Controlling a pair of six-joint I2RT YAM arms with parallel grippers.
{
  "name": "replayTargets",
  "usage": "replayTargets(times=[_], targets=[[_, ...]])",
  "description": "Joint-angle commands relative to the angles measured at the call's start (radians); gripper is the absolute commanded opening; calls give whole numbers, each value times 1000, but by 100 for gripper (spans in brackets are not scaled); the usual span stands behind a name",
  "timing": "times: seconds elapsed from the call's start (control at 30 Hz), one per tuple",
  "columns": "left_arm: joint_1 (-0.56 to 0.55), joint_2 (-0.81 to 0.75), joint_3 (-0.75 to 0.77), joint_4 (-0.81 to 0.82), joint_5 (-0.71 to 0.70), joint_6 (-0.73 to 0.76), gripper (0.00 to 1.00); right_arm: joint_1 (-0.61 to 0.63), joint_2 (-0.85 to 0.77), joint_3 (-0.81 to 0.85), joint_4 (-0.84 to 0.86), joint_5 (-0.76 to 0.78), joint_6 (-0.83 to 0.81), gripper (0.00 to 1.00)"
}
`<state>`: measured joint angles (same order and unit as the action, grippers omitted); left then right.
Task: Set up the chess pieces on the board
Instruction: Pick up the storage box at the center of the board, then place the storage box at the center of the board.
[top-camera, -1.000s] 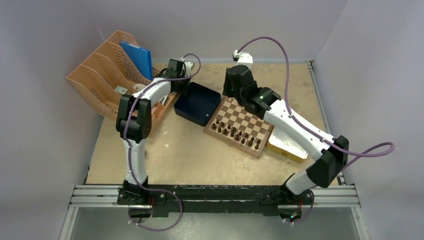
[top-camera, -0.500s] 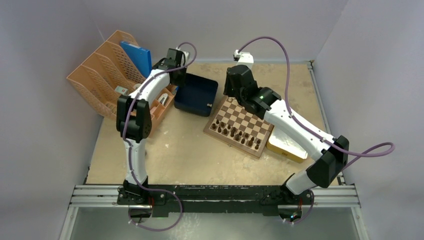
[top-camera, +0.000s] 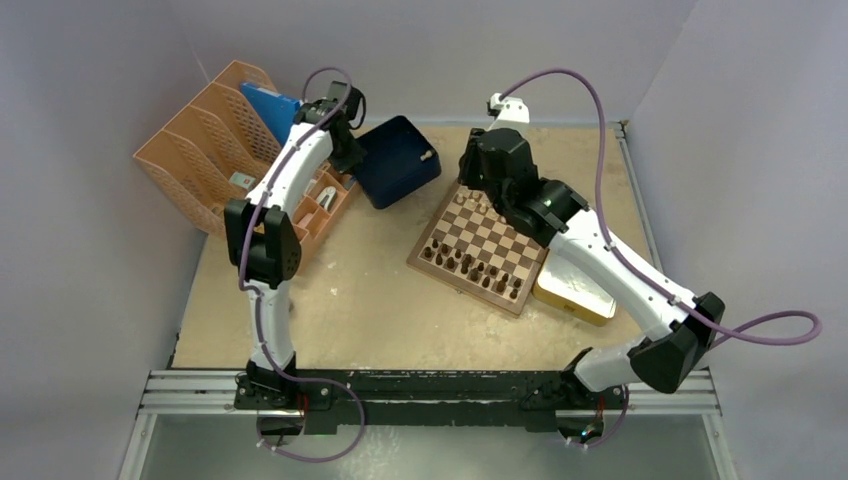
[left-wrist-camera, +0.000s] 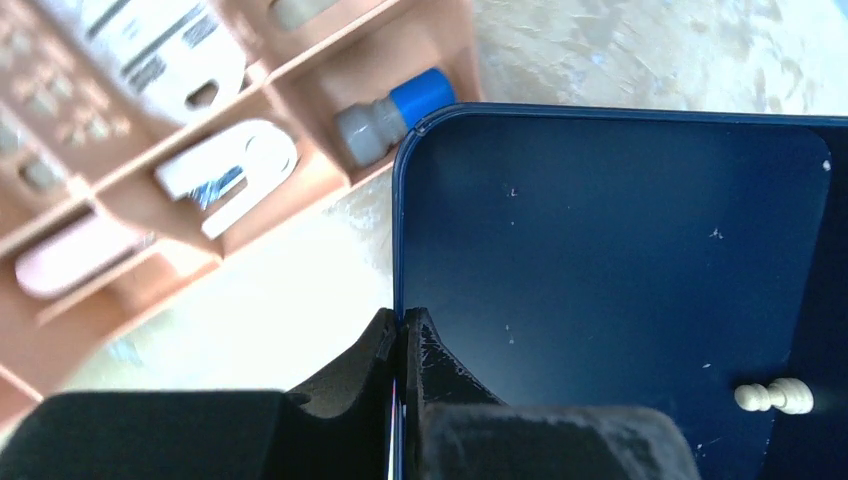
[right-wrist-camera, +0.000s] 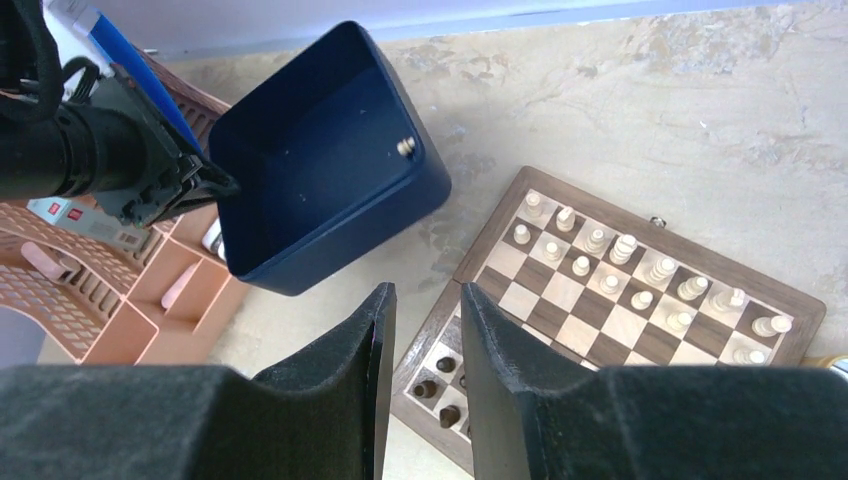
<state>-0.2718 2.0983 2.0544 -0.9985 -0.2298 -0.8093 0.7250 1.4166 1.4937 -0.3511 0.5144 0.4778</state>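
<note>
The board (top-camera: 480, 250) lies mid-table, its brown rim (right-wrist-camera: 487, 232) showing in the right wrist view. Several cream chess pieces (right-wrist-camera: 612, 246) stand on its far rows and dark pieces (right-wrist-camera: 436, 387) on its near rows. My left gripper (left-wrist-camera: 402, 318) is shut on the wall of the dark blue tray (left-wrist-camera: 600, 250), which hangs lifted and tilted (top-camera: 398, 158) left of the board. One cream piece (left-wrist-camera: 775, 397) lies inside the tray (right-wrist-camera: 320, 160). My right gripper (right-wrist-camera: 425, 300) hovers above the board's left edge, jaws a little apart and nothing between them.
An orange file rack (top-camera: 200, 150) with a blue folder (top-camera: 275, 110) stands at the back left. In front of it an orange organiser (left-wrist-camera: 250, 200) holds a blue-capped bottle (left-wrist-camera: 390, 115) and small items. A shiny metal tray (top-camera: 575, 297) lies right of the board.
My left gripper closed on the blue tray's wall, then lifted and swung it back, tilting it. The right arm drew back slightly toward the far right.
</note>
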Motion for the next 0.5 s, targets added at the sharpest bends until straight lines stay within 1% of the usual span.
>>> replayTargets(times=[0.0,0.1,0.23,0.3,0.4,0.47], targets=[[-19,3,59,-233,-58,-450,0,-6,-54,-23,37,31,-11,33],[-29,-9,8,-224,-37,-563,0,-6,-80,-46,42,35,-13,33],[-69,-13,-33,-232,-81,-693,0,-7,-101,-51,43,35,-31,33],[-83,-5,-49,-236,-90,-745,0,-7,-106,-50,43,35,-41,33],[-110,20,-91,-233,-142,-814,0,-9,-118,-58,44,35,-47,33],[-114,38,-102,-231,-130,-832,0,-9,-125,-61,42,35,-49,33]])
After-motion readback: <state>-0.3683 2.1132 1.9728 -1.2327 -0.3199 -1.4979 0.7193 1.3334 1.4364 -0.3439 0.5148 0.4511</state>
